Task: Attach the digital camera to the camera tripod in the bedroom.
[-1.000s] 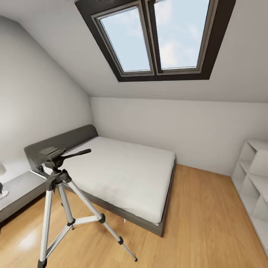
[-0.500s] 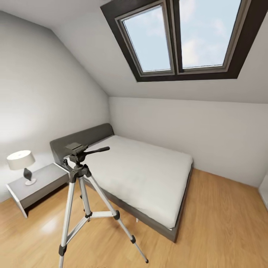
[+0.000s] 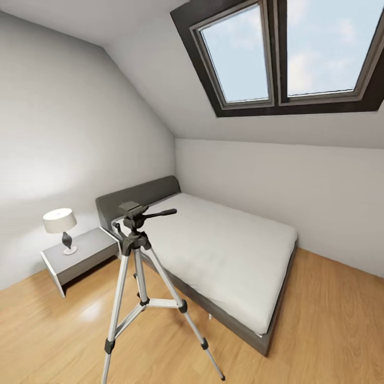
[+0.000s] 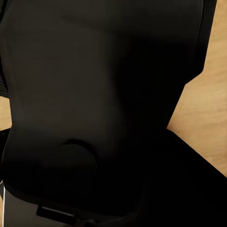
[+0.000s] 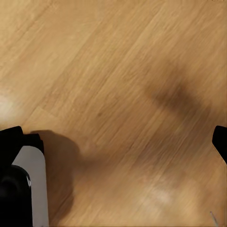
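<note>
Beside the bed [image 3: 224,250], at the corner nearest its grey headboard, the camera tripod [image 3: 140,266] stands upright on the wood floor [image 3: 330,330], legs spread, its black head bare and the long handle pointing over the mattress. No digital camera sits on that head, so by my reading the task is at the approaching step: the robot is holding the camera in its left gripper and bringing it to the tripod. The next move calls for coming close enough to the tripod to set that small black box on the flat plate of the head. On the far side of the tripod from the bed, a low grey nightstand [image 3: 80,261] carries a white-shaded lamp [image 3: 60,226]; a dark-framed skylight [image 3: 293,53] sits in the sloped ceiling above the bed. Floor around the tripod looks open, though its splayed legs could be knocked by the base. The left wrist view gives the dark, close surface of the held camera; the right wrist view looks at floorboards. Whether the right arm's fingers are open or closed I cannot tell.
</note>
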Available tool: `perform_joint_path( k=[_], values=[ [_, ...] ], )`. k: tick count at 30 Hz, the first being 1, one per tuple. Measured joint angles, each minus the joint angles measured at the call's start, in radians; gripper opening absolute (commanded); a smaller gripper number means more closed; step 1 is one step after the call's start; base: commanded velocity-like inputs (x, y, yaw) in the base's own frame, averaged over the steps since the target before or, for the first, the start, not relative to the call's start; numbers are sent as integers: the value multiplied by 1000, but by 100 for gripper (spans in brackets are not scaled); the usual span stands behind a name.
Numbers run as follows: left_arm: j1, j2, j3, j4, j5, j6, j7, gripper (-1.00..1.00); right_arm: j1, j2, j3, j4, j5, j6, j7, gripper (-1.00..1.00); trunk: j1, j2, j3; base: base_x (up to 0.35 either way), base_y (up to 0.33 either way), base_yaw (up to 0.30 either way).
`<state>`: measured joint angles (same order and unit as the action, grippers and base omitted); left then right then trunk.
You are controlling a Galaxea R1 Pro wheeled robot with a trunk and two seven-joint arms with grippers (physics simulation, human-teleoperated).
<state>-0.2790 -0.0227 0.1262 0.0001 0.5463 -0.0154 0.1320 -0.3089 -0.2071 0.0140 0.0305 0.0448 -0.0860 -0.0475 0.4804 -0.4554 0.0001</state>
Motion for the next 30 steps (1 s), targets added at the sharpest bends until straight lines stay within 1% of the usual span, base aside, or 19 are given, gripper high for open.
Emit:
perform_joint_path(
  k=[3,7,30],
  values=[
    [0,0,0,0,-1,0,0,-100,0,-2,0,0,1,0,0,100,0,0,0,36,-17,23],
    [0,0,0,0,-2,0,0,-100,0,-4,0,0,1,1,0,100,0,0,0,159,-102,8],
    [0,1,0,0,-2,0,-2,-100,0,3,2,0,1,9,1,100,0,0,0,236,-160,1]
  ],
)
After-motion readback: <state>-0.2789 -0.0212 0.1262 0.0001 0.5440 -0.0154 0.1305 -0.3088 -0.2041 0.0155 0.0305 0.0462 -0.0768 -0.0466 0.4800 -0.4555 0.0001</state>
